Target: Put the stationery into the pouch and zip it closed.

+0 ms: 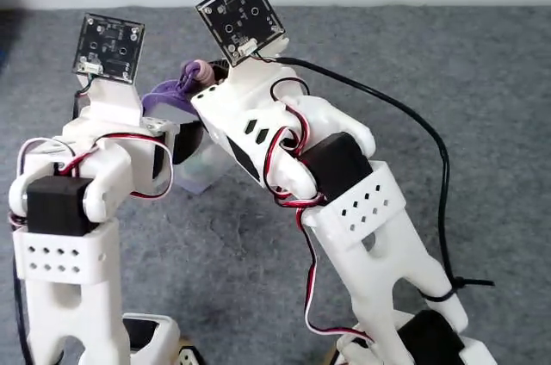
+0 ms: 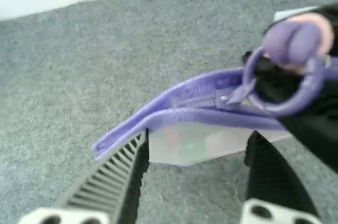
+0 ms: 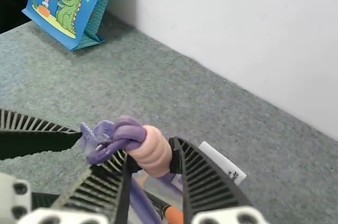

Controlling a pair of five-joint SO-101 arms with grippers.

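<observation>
High view: a translucent plastic pouch with a purple zipper edge (image 1: pixel 165 96) is held up above the grey felt table cover (image 1: pixel 482 81), and a soft pink-and-purple charm (image 1: pixel 199 72) hangs from its zipper.

Left wrist view: the left gripper (image 2: pixel 199 138) is spread wide, with its fingertips at the pouch's clear side, under the zipper.

Right wrist view: the right gripper (image 3: pixel 150 150) is clamped on the charm, just above the pouch. A blue dinosaur paper bag (image 3: pixel 68 2) stands well beyond the pouch.

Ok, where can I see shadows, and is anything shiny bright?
High view: soft shadow on the grey mat beneath the arms. Left wrist view: faint shadow under the purple pouch. Right wrist view: the white wall is evenly lit, no glare.
</observation>
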